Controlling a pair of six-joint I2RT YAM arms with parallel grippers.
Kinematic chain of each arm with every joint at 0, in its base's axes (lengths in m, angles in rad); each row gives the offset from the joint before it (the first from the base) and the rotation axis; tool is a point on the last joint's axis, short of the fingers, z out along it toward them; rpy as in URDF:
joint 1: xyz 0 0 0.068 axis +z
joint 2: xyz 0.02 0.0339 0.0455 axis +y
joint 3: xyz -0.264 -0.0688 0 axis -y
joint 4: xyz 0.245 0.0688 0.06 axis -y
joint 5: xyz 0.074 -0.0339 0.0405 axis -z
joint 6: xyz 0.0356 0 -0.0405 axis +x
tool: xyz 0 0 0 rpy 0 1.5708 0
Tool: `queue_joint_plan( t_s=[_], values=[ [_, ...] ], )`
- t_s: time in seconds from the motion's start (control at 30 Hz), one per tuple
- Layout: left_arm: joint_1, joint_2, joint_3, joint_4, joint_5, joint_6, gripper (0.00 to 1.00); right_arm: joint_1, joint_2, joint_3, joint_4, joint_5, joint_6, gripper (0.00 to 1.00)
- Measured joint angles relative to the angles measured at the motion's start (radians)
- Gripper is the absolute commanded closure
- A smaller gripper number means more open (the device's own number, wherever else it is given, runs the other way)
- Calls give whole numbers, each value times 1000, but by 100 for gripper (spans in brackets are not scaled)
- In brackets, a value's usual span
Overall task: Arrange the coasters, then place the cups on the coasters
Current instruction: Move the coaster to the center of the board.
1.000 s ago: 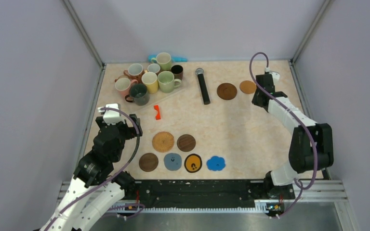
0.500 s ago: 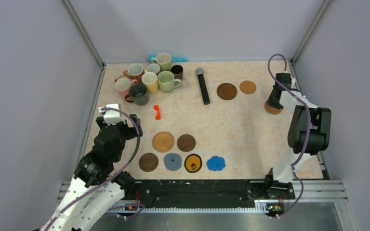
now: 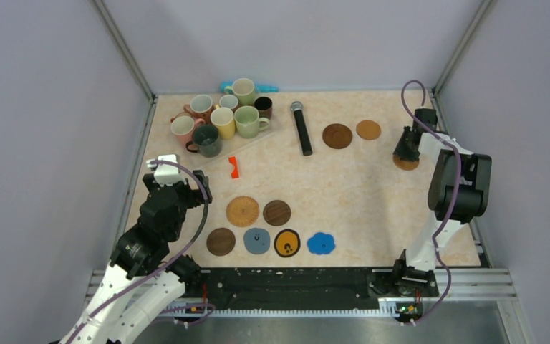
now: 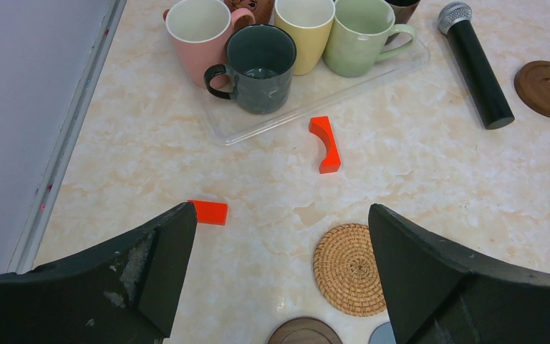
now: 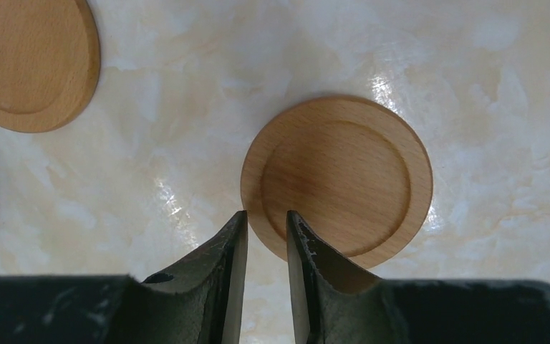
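The tan coaster (image 3: 405,164) lies flat on the far right of the surface (image 3: 358,201), directly under the right pincer (image 3: 406,149). In the right wrist view the pincer (image 5: 266,240) stands a narrow slit apart, astride the near-left rim of that coaster (image 5: 336,175). One finger is outside the edge and the other over the disc. Whether it nips the rim or only stands over it, I cannot tell.

The relation that matters is coaster to rows. The laid-out coasters (image 3: 272,226) sit in two short rows at the near middle of the surface, well apart from this one, toward the robot and to its left. The back row ends at a dark brown coaster (image 3: 276,212), with bare surface just to its right, which looks like the natural slot. A round disc has no long axis, so any rim approach should serve.

The right arm is much the nearer. The left pincer (image 4: 279,215) stands wide open and holds nothing, near the left end of the rows. Two more coasters (image 3: 352,132) wait at the back, between the tan one and the cups (image 3: 222,118) at the far left.
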Motion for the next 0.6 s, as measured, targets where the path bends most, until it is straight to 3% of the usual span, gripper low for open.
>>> queue_joint_plan(
  t_s=[0.6],
  values=[
    [0,0,0,0,0,0,5,16,30,22,-3,-17,-33,71]
  ],
)
